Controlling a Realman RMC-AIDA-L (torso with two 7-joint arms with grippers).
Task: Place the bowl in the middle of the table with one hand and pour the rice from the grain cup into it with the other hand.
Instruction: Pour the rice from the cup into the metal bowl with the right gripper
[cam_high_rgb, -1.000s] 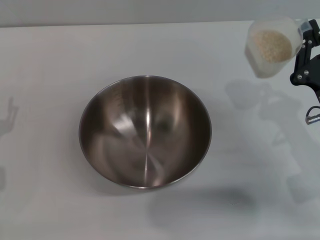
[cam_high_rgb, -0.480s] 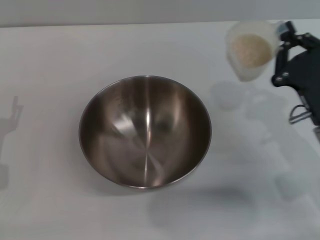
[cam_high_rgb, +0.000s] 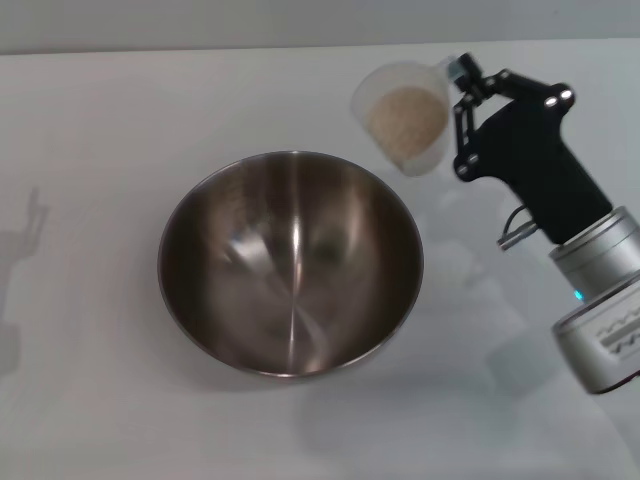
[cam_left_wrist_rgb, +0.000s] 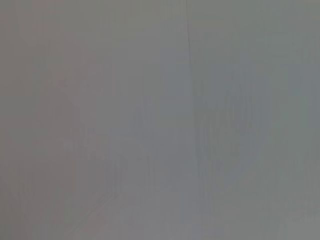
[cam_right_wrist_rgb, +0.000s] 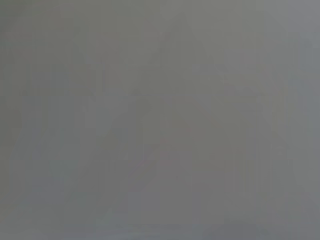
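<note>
Carried in from the table's (cam_high_rgb: 100, 110) far right corner toward the bowl (cam_high_rgb: 290, 262), grain cup (cam_high_rgb: 405, 118) of rice (cam_high_rgb: 406, 112) clamped in right gripper (cam_high_rgb: 460, 90), nearly ready to pour.

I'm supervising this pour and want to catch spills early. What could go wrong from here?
The grain cup, held by the right hand, sits beyond the rim of the bowl, so tipping now would likely drop rice onto the table. Nothing steadies the bowl, so a knock from the cup could shift it.
</note>
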